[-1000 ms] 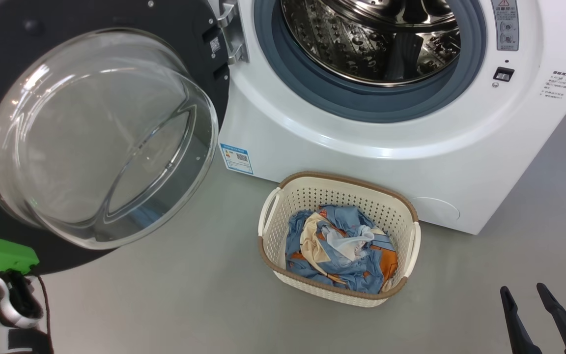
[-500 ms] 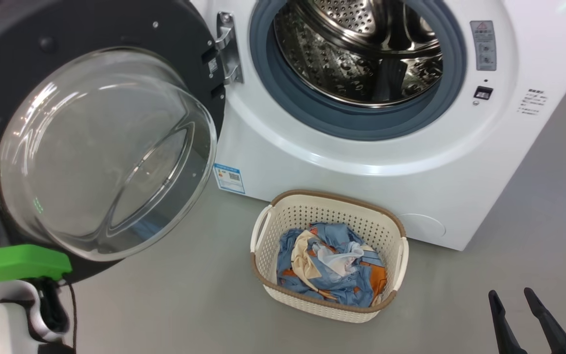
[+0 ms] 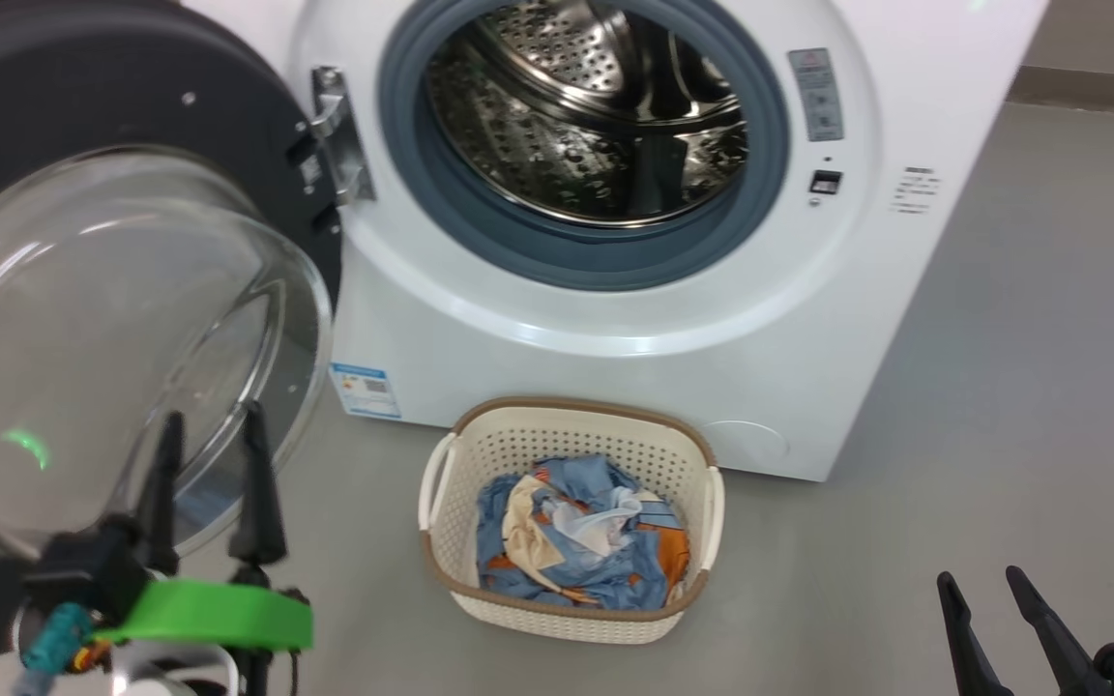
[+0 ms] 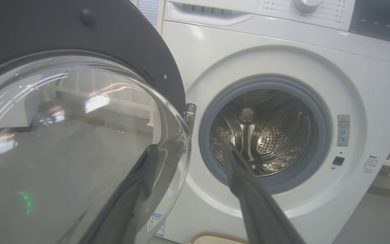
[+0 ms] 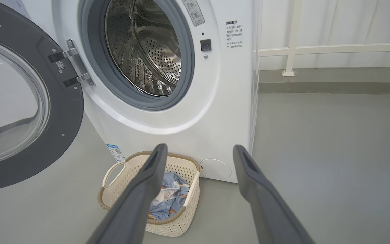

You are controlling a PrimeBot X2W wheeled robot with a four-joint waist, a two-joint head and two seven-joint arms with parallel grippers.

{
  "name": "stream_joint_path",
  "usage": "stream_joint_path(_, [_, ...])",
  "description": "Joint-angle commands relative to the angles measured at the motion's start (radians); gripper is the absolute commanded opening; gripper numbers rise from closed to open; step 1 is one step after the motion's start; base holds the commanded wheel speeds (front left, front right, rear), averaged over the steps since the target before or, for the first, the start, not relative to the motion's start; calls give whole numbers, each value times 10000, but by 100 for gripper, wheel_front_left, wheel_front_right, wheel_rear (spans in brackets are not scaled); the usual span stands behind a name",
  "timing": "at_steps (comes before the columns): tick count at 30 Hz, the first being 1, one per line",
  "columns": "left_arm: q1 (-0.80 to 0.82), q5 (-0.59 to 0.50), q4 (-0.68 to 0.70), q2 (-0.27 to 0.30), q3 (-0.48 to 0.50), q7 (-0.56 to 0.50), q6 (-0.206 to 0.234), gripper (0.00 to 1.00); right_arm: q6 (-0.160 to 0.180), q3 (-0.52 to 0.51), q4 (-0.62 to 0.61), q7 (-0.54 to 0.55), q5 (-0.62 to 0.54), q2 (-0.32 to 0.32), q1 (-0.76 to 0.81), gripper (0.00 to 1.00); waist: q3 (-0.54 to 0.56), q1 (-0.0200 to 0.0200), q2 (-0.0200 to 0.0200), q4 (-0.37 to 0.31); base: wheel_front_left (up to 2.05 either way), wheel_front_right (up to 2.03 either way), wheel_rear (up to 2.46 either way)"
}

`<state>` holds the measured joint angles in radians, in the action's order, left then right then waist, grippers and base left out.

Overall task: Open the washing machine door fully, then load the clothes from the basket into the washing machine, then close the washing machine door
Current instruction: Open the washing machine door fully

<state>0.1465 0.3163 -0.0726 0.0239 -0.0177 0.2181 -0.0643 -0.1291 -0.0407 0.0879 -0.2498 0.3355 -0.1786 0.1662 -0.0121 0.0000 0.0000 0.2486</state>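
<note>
Left claw point(image 3: 211, 425) has just gone from clenched to released. It is empty, with fingers raised directly before the glass of the washing machine door point(image 3: 131, 126), which stands swung wide off the washing machine point(image 3: 615, 319).

Judgement: door step complete, loading next.

The clothes point(image 3: 581, 532) lie untouched in the basket point(image 3: 576, 411), on the floor right of this claw. Right claw point(image 3: 980, 580) is released and empty, further right.

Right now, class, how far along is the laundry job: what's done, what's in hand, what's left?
Done: the washing machine door stands wide open. In hand: nothing; left gripper and right gripper are open, empty. Left: the clothes lie in the basket; load them, then shut the door.
</note>
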Motion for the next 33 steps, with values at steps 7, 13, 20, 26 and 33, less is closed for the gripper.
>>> stream_joint_path(7, [-862,-124,378,456,-360,124,-371,100,-16,415,-289,-120,-135,-147,-447,100,6,0,0,-1461,0,0,0])
stream_joint_path(13, [-1589,-94,335,570,-223,375,-453,100,-16,408,-360,-120,-169,-112,-480,100,-5,0,0,-2161,0,0,0])
stream_joint_path(20, [-2288,163,448,534,-24,431,-596,100,-16,351,-404,-120,-183,4,-384,100,10,0,0,-2577,0,0,0])
stream_joint_path(26, [-2971,-174,362,441,407,434,-643,100,-16,314,-418,-120,-191,137,-338,100,24,0,0,-2813,0,0,0])
stream_joint_path(33, [-3290,-370,517,304,765,435,-659,100,-16,218,-374,-120,-212,181,-233,100,77,0,0,-2839,0,0,0])
